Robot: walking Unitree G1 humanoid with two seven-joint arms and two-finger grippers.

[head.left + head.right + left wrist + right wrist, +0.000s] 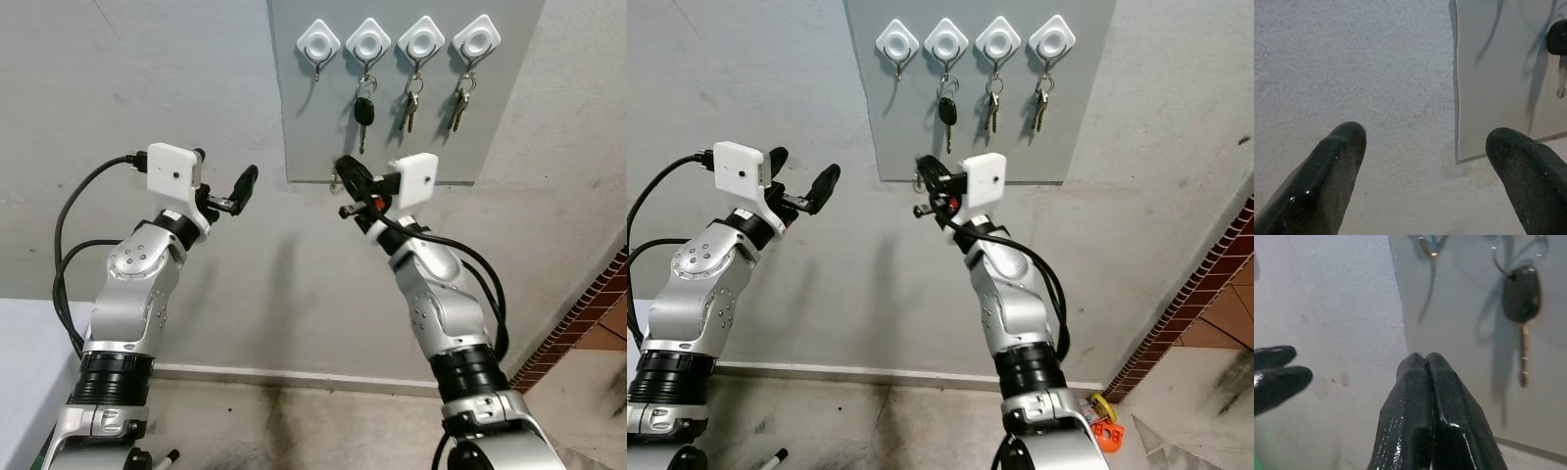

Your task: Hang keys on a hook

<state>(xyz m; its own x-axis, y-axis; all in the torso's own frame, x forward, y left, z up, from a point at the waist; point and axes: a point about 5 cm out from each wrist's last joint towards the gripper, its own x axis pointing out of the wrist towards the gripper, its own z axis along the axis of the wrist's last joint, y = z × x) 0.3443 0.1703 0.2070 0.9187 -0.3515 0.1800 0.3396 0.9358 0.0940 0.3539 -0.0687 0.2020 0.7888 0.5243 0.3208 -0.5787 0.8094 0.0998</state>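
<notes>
Although three of the four white hooks on the grey wall panel (pixel 294 117) already carry keys, the leftmost hook (pixel 319 44) hangs bare, and that is presumably where a set is meant to go; the black-headed car key (pixel 363 113) dangles from the second hook, with two metal key bunches (pixel 410 106) on the two to its right; the right gripper (pixel 345 186) is raised just below the panel's lower edge, its fingers pressed flat together in the right wrist view, and a small glint of metal beside it in the head views may be a ring, though whether it holds keys I cannot tell; the left gripper (pixel 238 191) hovers off to the left of the panel, fingers spread and empty; if the right gripper rises off line it could knock the car key loose, or miss the bare hook's small prong entirely.
</notes>
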